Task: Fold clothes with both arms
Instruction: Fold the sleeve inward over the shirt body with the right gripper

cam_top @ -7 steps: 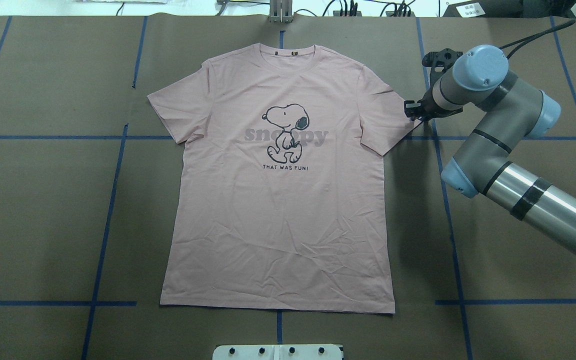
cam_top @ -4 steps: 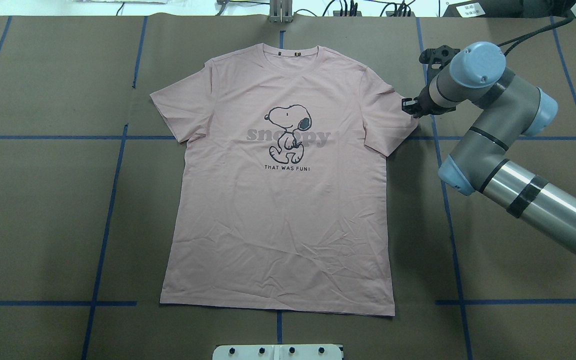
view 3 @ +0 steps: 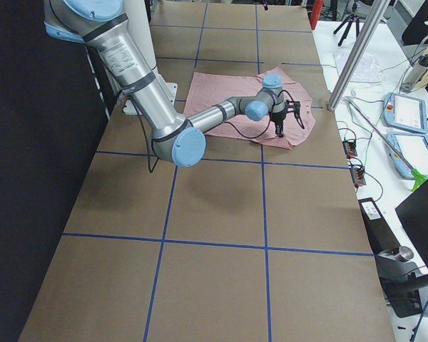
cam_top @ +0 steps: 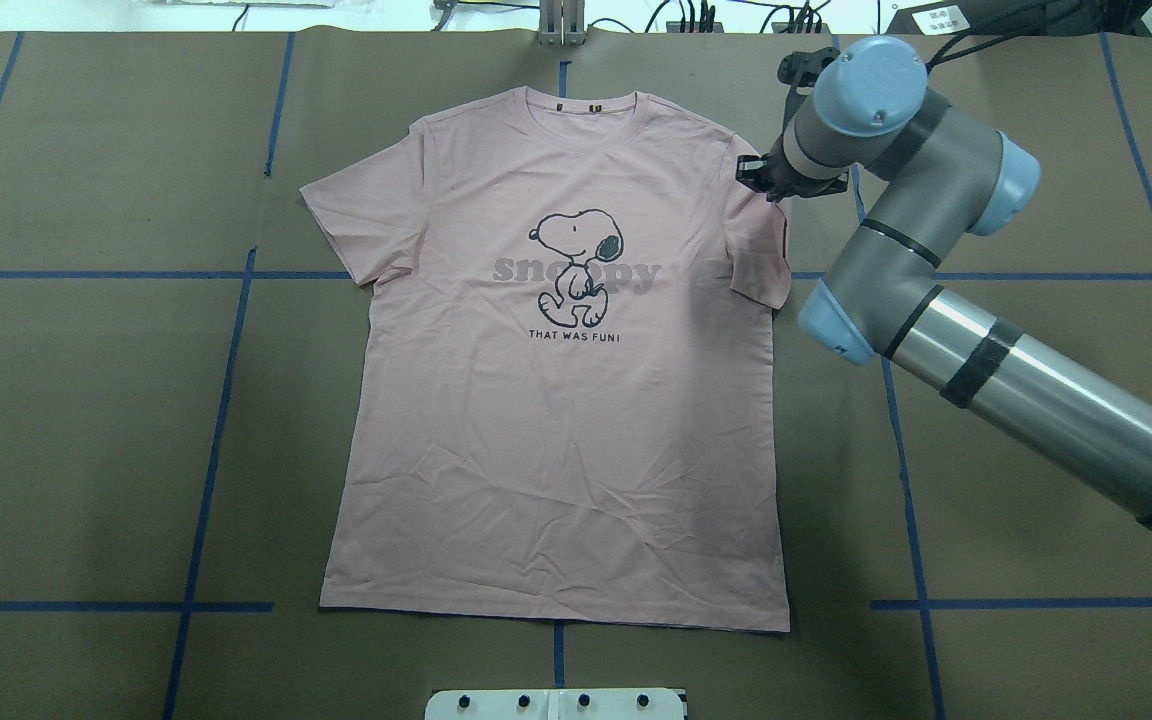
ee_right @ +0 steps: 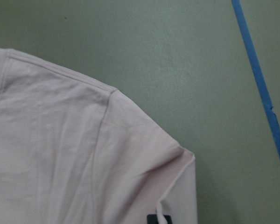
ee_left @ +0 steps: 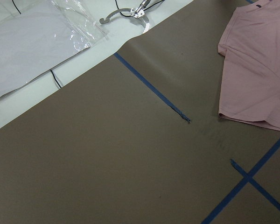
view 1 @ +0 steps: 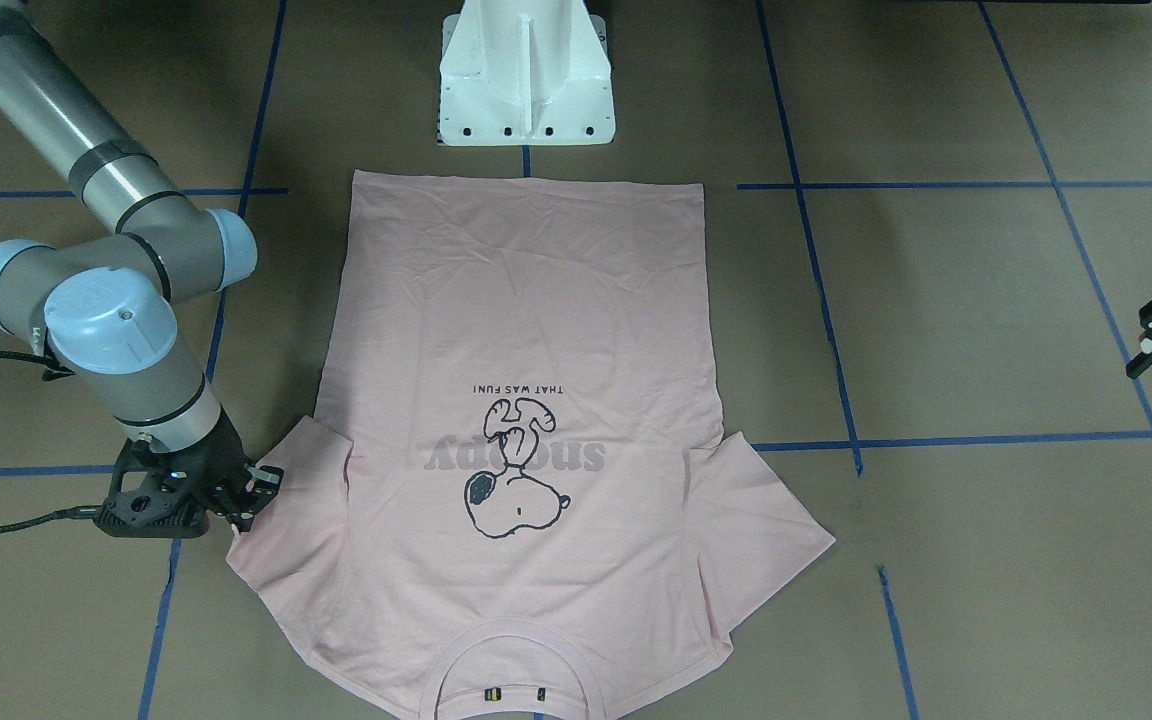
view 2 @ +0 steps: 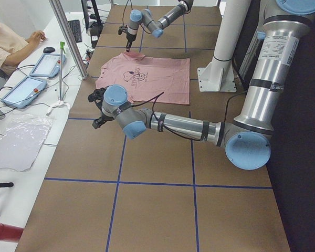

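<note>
The pale pink T-shirt [cam_top: 556, 430] lies flat, print side up, collar at the far edge; it also shows in the front view [view 1: 526, 300]. My right gripper [cam_top: 758, 183] is shut on the hem of the shirt's right sleeve [cam_top: 761, 265] and holds it lifted and drawn inward over the shoulder. It also shows in the front view [view 1: 254, 497]. The right wrist view shows the sleeve [ee_right: 84, 154] curled up. My left gripper [view 1: 1136, 345] is open and empty, well clear of the shirt's other sleeve [view 1: 756, 520]. The left wrist view shows that sleeve [ee_left: 256, 70].
The white pedestal [view 1: 526, 75] stands at the near edge by the shirt's hem. Blue tape lines [cam_top: 206, 450] cross the brown table. A plastic bag [ee_left: 32, 42] lies off the table's left end, near an operator [view 2: 5, 42] and a metal post [view 2: 68, 37].
My right gripper has moved left and toward the far edge with the sleeve in it, so the sleeve now folds in over the shoulder. The shirt's body shifted slightly right.
</note>
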### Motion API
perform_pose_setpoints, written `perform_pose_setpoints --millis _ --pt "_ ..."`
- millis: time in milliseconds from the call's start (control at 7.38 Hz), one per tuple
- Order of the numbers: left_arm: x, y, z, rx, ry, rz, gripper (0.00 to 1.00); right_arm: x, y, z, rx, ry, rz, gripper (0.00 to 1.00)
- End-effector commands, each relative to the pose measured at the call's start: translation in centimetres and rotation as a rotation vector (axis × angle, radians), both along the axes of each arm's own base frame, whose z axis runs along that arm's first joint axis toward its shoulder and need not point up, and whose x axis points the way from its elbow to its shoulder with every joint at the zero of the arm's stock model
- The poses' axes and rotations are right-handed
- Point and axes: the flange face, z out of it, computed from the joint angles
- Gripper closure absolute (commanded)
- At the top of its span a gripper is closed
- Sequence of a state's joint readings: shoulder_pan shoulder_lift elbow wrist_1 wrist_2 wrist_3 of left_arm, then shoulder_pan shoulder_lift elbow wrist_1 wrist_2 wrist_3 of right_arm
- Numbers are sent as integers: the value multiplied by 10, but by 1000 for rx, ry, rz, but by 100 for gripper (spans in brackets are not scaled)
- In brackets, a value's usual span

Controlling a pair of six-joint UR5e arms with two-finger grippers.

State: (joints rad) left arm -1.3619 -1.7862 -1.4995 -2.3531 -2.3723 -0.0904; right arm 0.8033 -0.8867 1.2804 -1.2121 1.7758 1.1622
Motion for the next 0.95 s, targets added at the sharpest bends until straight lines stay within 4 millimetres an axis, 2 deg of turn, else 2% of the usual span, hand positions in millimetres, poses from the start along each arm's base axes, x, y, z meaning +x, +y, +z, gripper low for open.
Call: perform_pose_setpoints --millis 0,135,271,406,542,677,813 --pt "0 0 0 0 1 0 0 -66 13 -39 -15 14 129 100" --pt "0 0 -1 1 1 0 0 -83 10 -47 -5 30 144 100" --pt "0 -1 -2 2 2 0 0 -88 12 -48 0 31 140 100" --pt "0 -1 -2 2 2 0 0 -89 13 -46 0 33 138 95" --pt "0 -1 -3 2 3 -1 0 -91 15 -41 5 45 126 12" --pt "0 -1 -3 1 3 -2 0 -93 15 -44 14 50 126 0" --pt "1 -1 -1 -2 4 1 0 -88 10 -54 48 54 86 0"
